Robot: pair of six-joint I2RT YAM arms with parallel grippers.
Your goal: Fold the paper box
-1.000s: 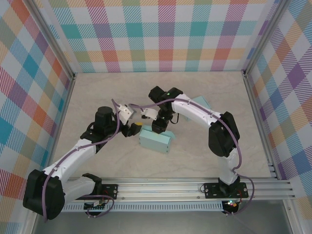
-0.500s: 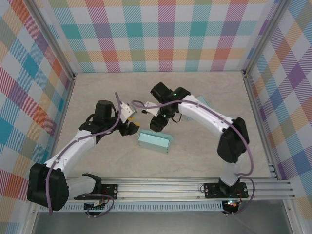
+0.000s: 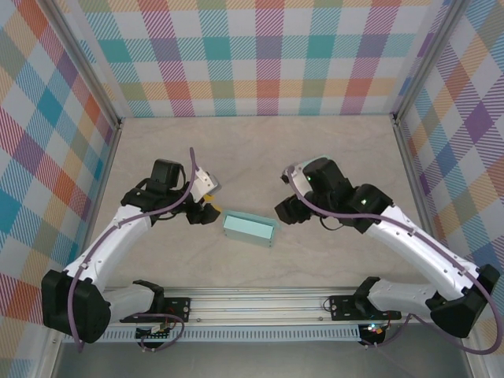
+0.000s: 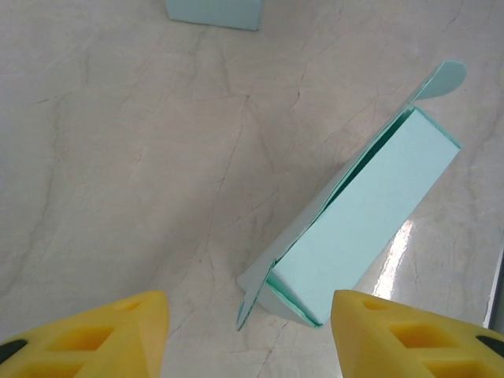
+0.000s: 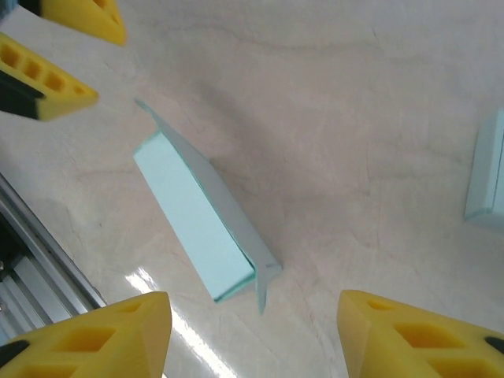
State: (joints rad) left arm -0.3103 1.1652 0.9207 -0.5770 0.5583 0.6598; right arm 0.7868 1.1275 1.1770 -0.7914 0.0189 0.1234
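The light teal paper box lies on its side in the middle of the table, touched by neither gripper. In the left wrist view the box runs diagonally, with a small end flap sticking out at its near corner and a rounded tab at its far end. From the right wrist the box shows a long side panel standing up and an end flap loose. My left gripper stands open just left of it. My right gripper stands open just right of it.
A second teal box lies farther back on the table, partly cut off in both wrist views. The left arm's yellow fingers show beyond the box's far end. An aluminium rail runs along the near edge; checked walls enclose the table.
The right arm has swung from over the box's far side back to the right. The left gripper drew back slightly left. The box now lies free between them.
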